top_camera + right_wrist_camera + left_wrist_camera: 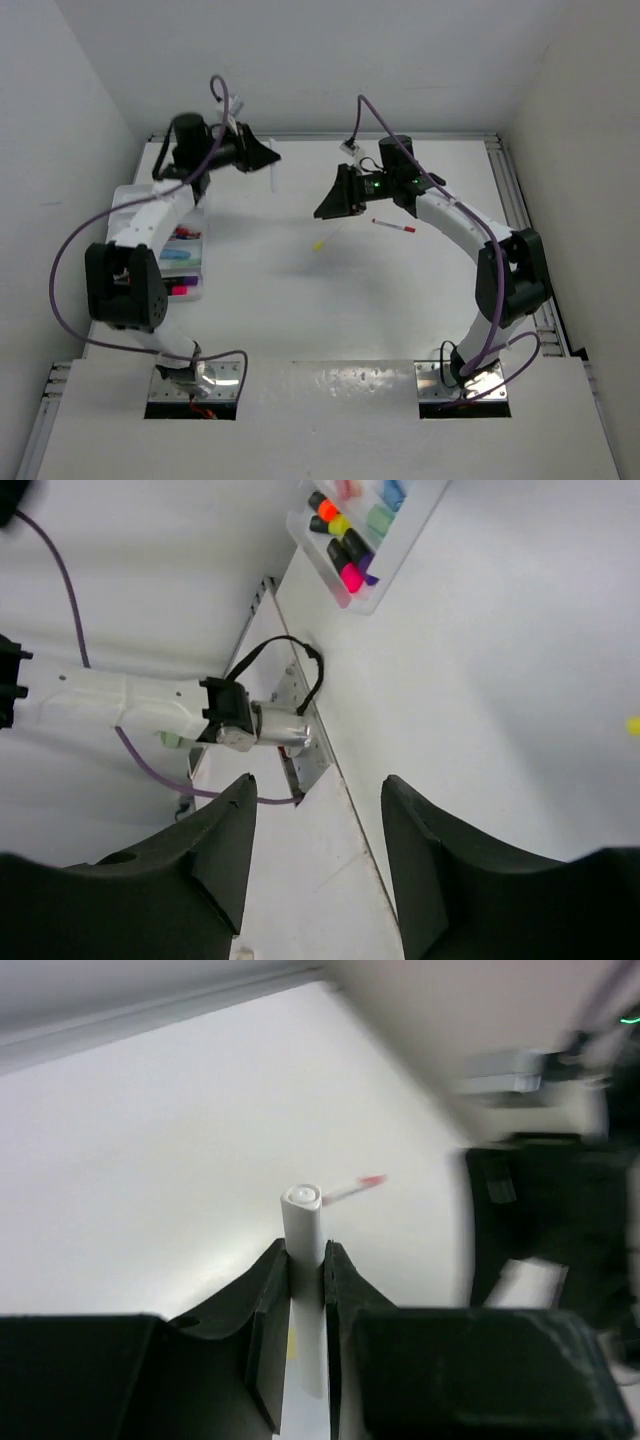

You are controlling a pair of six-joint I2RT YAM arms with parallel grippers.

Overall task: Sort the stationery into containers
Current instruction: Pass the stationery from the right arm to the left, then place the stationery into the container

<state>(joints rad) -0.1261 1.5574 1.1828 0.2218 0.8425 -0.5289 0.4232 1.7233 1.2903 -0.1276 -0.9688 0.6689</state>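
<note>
Left gripper (306,1252): matte black angular fingers (268,1290) closed tight on a white pen (303,1215). The barrel is smooth, round and plain, and its blunt end stands up clear of the fingertips. In the top view the arm is stretched to the far left of the table (300,310), the pen hanging thin and pale below the gripper, clear of the surface.

Right gripper (318,785): black moulded fingers spread wide, nothing between them. It sits over the middle-far part of the table.

Yellow-tipped pen (322,243): a thin pale stick with a small yellow end, just below the right gripper in the top view. Cannot tell whether it lies flat or is off the surface.

Red-capped pen (393,226): a slim white barrel with a red end, lying flat on the table beside the right arm.

Tray (202,265): shallow translucent white plastic, rectangular with long compartments, at the left edge of the table and partly under the left arm. The highlighters (345,550) in it are stubby, with black bodies and orange, yellow and pink caps, plus green and blue ones in a neighbouring lane. Any print on them is too small to read.

Table is smooth matte white. The base plate (303,748) is bare shiny metal. A glossy purple cable (58,275) loops from the left arm.
</note>
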